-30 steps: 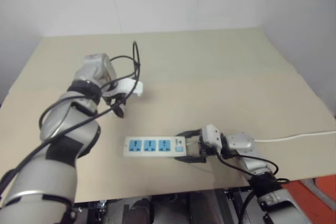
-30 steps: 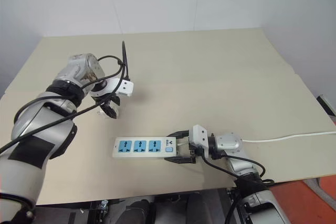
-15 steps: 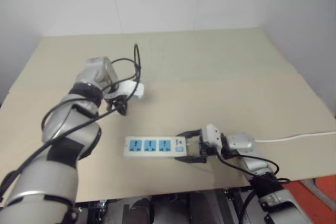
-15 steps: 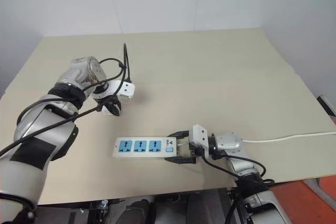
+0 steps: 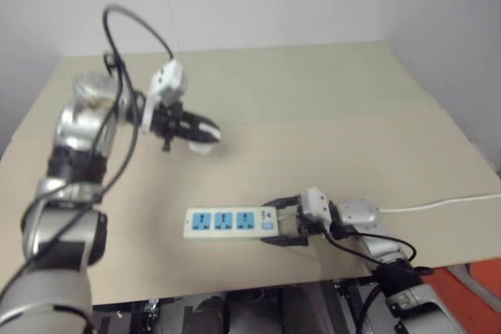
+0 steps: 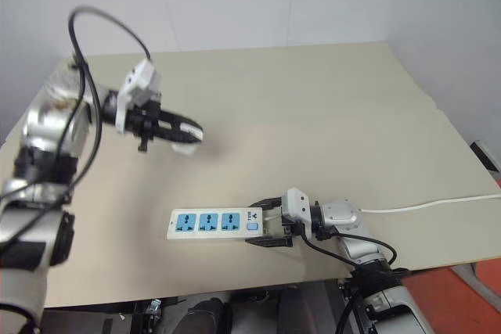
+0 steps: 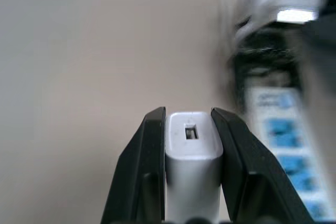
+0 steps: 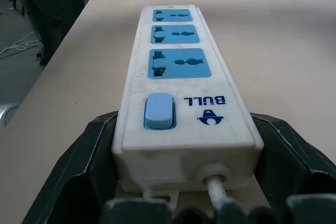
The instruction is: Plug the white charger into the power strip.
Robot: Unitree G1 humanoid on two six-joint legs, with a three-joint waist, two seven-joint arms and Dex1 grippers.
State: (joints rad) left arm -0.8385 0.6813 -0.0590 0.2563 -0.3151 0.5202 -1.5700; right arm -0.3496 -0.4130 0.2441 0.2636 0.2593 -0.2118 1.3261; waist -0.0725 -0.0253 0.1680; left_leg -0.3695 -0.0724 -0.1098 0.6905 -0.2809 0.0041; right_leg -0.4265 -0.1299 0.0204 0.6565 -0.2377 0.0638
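Left gripper (image 5: 205, 131): raised above the table, pointing across toward the right, its two black fingers (image 7: 148, 166) pressed tight on either side of the white charger
White charger (image 7: 193, 153): held off the table between those fingers, its end with a small rectangular port facing out past the fingertips; well apart from the power strip, up and to the left of it
Right gripper (image 6: 264, 223): low at the near right of the table, jaws spread wide, one on each long side of the power strip's switch end
Power strip (image 5: 232, 220): lying flat near the front edge of the table, three blue sockets in a row, the blue switch (image 8: 159, 112) at the end that sits between the right gripper's fingers (image 8: 73, 171)
Cord (image 5: 442, 204): thin and white, running along the table to the right edge
Table (image 5: 329, 107): plain beige top
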